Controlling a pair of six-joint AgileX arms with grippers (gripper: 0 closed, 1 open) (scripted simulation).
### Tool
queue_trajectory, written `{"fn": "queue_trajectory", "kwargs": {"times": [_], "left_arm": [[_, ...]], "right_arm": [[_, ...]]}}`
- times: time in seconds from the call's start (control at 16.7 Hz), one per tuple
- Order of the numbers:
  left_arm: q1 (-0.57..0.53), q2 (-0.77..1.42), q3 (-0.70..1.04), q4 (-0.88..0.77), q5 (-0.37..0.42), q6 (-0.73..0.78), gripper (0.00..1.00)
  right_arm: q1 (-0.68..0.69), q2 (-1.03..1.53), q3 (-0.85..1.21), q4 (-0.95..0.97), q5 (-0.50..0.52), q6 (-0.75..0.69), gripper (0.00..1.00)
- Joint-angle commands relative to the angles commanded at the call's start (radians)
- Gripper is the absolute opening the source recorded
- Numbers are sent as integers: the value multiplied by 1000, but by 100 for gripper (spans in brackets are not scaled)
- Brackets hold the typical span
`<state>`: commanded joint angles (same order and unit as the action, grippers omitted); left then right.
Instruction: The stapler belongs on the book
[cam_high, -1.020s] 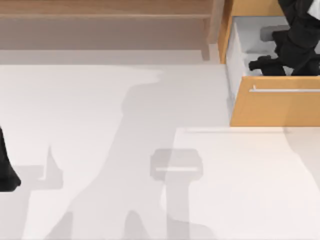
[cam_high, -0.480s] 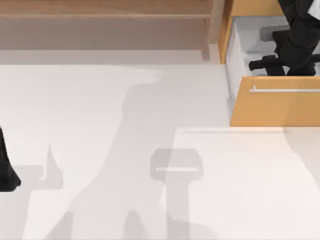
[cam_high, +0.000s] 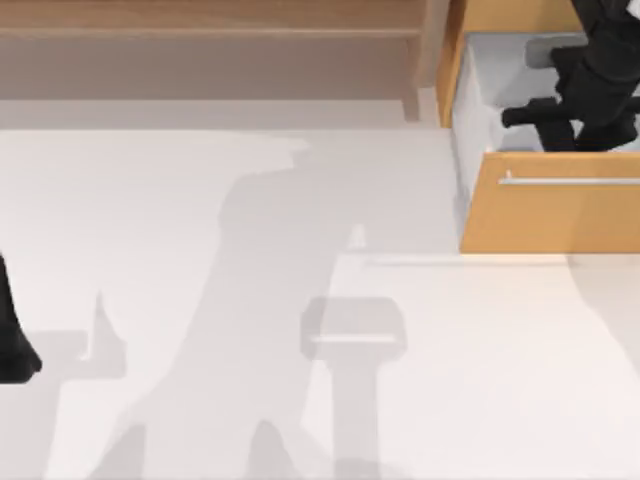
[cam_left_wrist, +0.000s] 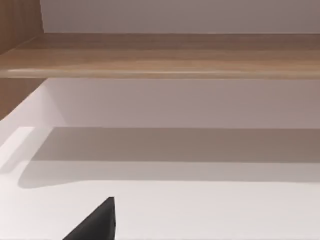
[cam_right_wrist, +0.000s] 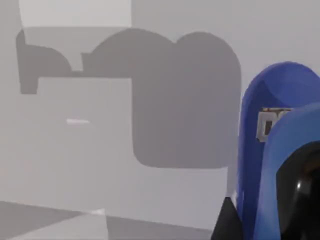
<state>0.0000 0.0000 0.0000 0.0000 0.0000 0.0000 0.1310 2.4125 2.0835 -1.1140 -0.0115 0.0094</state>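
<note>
The stapler (cam_right_wrist: 272, 150), blue with a black part, stands very close in the right wrist view, with a black fingertip (cam_right_wrist: 225, 225) beside it. My right gripper (cam_high: 520, 117) reaches into the open drawer (cam_high: 468, 110) at the back right of the table and appears shut on the stapler. In the top view the arm hides the stapler. The book is out of view. My left gripper (cam_high: 12, 345) is parked at the table's left edge, and its dark tip (cam_left_wrist: 95, 225) shows in the left wrist view.
The drawer's orange front (cam_high: 560, 215) with a silver handle (cam_high: 570, 181) juts out over the table. A wooden shelf (cam_high: 200, 20) runs along the back, with a wooden post (cam_high: 425, 60) beside the drawer. The white tabletop (cam_high: 300, 300) carries only shadows.
My right gripper has moved toward the back of the drawer, apparently lifting. The arm's shadow on the table has shifted. The left arm has stayed still.
</note>
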Motion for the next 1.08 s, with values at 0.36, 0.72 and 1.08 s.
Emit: {"fn": "queue_trajectory", "kwargs": {"times": [0.36, 0.72, 1.08], "left_arm": [[0, 0, 0, 0, 0, 0, 100], [0, 0, 0, 0, 0, 0, 100], [0, 0, 0, 0, 0, 0, 100]], "right_arm": [[-81, -270, -93, 7, -88, 38, 0], [-298, -531, -322, 27, -152, 12, 0], [-518, -664, -586, 63, -145, -164, 0]]}}
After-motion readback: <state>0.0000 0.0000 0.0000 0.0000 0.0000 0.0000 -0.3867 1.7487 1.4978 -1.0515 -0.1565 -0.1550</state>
